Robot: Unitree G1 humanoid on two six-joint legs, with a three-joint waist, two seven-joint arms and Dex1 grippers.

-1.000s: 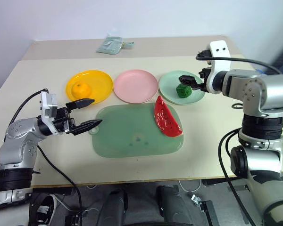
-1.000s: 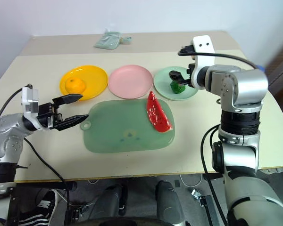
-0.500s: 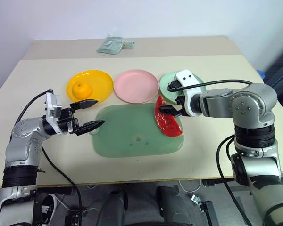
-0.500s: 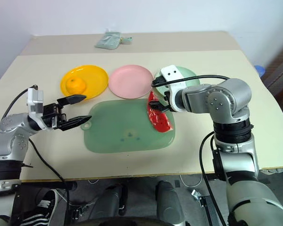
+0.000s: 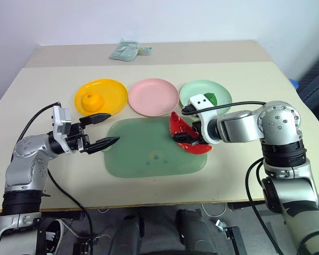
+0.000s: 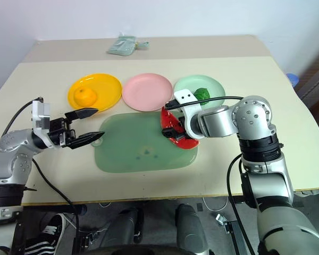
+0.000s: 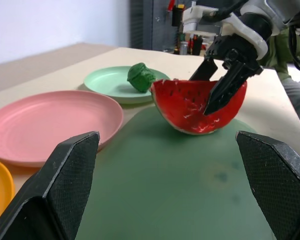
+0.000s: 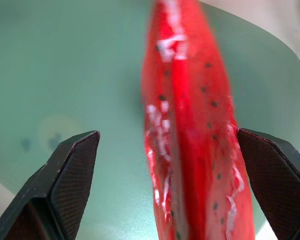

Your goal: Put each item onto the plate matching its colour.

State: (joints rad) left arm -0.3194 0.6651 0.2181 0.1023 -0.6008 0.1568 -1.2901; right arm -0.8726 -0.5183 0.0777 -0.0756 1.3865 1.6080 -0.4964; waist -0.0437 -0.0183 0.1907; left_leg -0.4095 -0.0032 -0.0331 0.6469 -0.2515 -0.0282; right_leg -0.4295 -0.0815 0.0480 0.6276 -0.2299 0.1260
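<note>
Right fingers (image 5: 187, 137) apart astride watermelon wedge (image 5: 187, 130), wedge partly hidden, left fingers (image 5: 102, 130) apart over mat (image 5: 143, 156)

There are three plates: one yellow plate (image 5: 101, 96), one pink plate (image 5: 153, 97) and one light green plate (image 5: 205, 95). There are three toy foods: one orange fruit (image 5: 89, 101), one bumpy green ball (image 5: 209, 99) and one red watermelon wedge (image 5: 184, 137). There is one big green mat (image 5: 149, 151). There is one table (image 5: 48, 79). One small grey-green pouch (image 5: 127, 50) lies at the far end. The robot has two grippers, a left gripper (image 5: 105, 130) and a right gripper (image 5: 187, 137).
</note>
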